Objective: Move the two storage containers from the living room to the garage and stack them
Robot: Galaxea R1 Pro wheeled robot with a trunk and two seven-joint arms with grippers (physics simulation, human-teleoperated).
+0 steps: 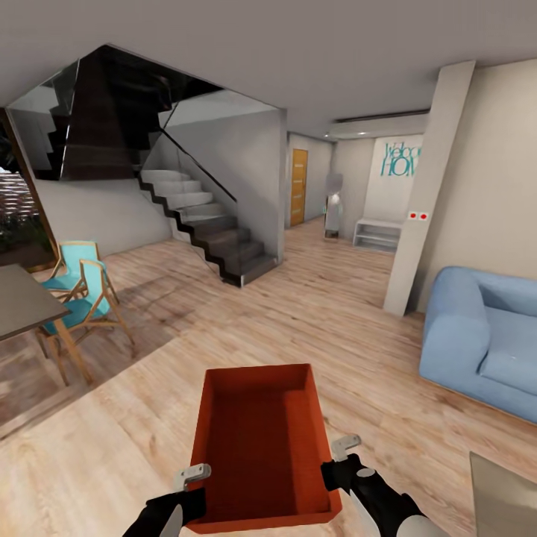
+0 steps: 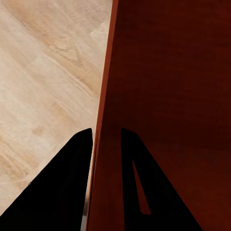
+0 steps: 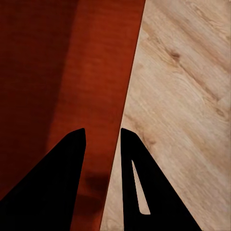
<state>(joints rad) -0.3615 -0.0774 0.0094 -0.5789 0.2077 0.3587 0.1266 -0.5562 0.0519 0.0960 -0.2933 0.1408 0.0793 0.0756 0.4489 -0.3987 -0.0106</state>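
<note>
I carry one red-orange open-top storage container [image 1: 257, 440] low in front of me, over the light wood-plank flooring [image 1: 350, 313] of the living room. My left gripper [image 1: 196, 488] is shut on its left wall and my right gripper [image 1: 334, 464] on its right wall. In the left wrist view the thin wall of the container [image 2: 168, 96] runs between the black fingers of my left gripper [image 2: 106, 132]. In the right wrist view, the container [image 3: 57, 72] wall sits between the fingers of my right gripper [image 3: 102, 131]. The bin looks empty. The garage and its floor are out of view.
A dark staircase [image 1: 216, 231] rises ahead at the left. Turquoise chairs [image 1: 78, 291] and a table [image 1: 19, 302] stand at the left. A blue sofa [image 1: 485, 335] and a pillar [image 1: 429, 194] are on the right, a glass table corner [image 1: 503, 496] at the bottom right. A hallway with a wooden door [image 1: 298, 186] lies ahead.
</note>
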